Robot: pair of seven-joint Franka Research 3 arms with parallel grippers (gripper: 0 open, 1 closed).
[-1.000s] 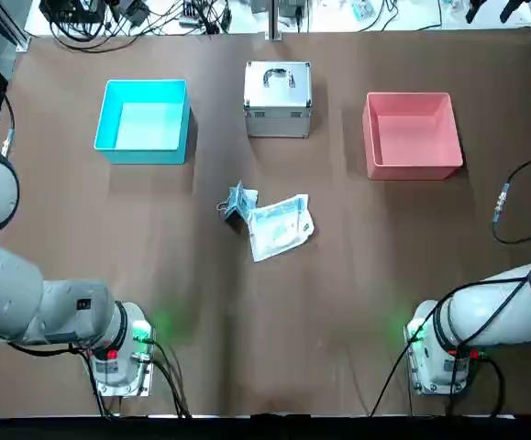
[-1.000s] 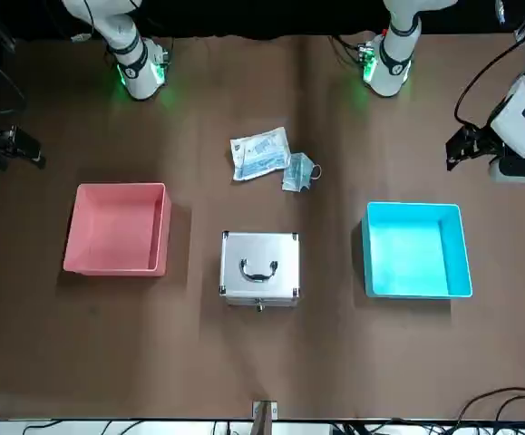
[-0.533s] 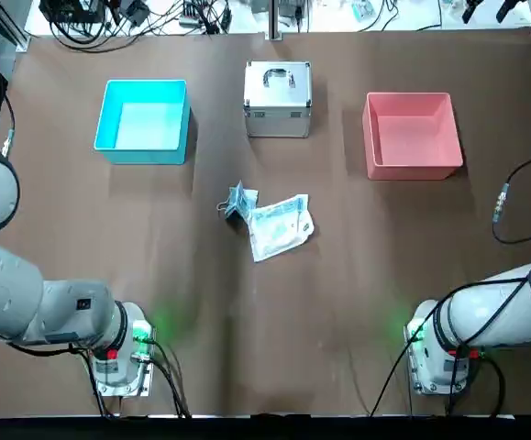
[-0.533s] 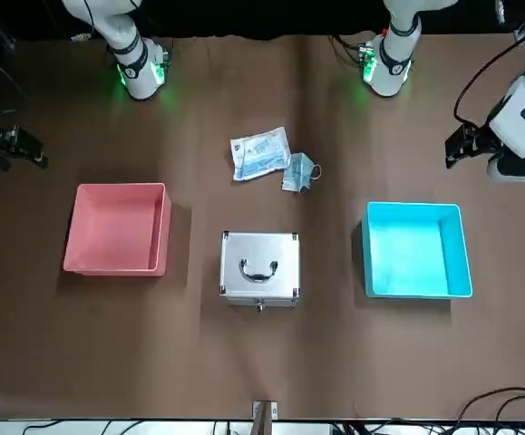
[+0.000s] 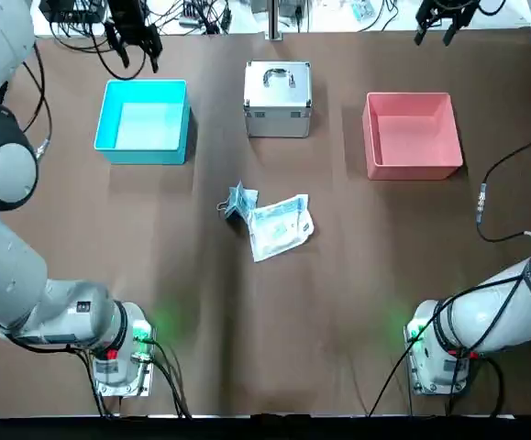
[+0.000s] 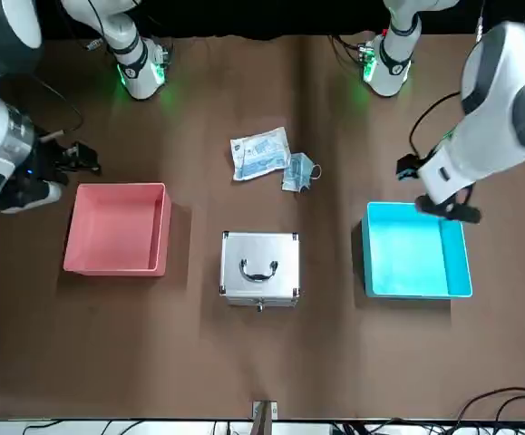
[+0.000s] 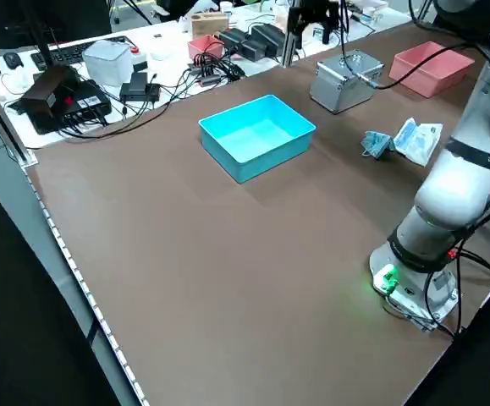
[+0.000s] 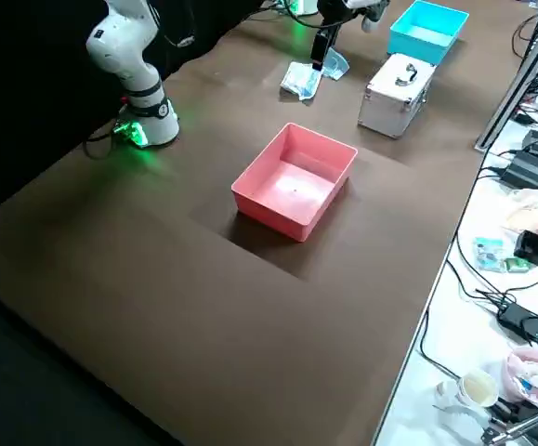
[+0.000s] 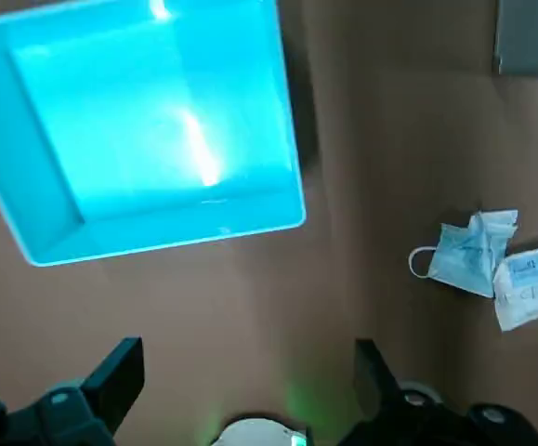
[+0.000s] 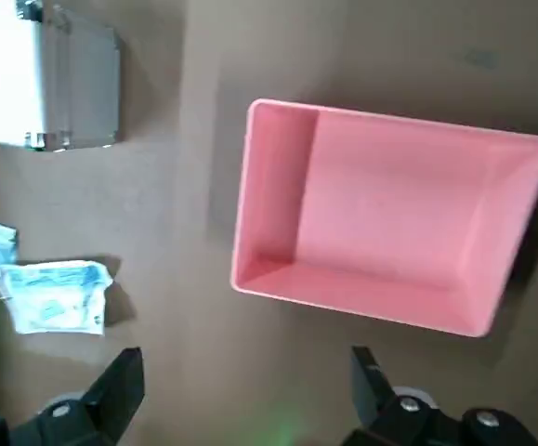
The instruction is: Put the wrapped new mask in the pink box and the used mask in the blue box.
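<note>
- The wrapped new mask [image 5: 280,227] lies on the table [image 5: 338,348], outside both boxes: a flat, roughly rectangular packet of glossy clear plastic with slightly wavy edges, the mask pale blue-white inside.
- The used mask [image 5: 238,203] is right next to it, on the blue box's side, their edges meeting in the top view. It is soft, light-blue fabric, folded and bunched into an uneven shape, one end peaked up and a thin white ear loop curling out.
- The blue box [image 5: 143,122] is a smooth cyan plastic bin, squarish, low-walled and open-topped, with bright glints on its floor; it holds nothing.
- The pink box [image 5: 412,136] is of similar form, in smooth pink plastic with rounded corners, and is empty as well.
- Between the two boxes stands a silver metal case [image 5: 278,99], hard-edged and boxy, with a curved handle and dark corner fittings.
- The table top is brown and matte, with soft creases.
- The left gripper [image 9: 250,362] hangs above the table by the blue box, its two black fingers spread wide with nothing between them.
- The right gripper [image 10: 248,367] hangs raised near the pink box, its black fingers likewise spread wide and holding nothing.
</note>
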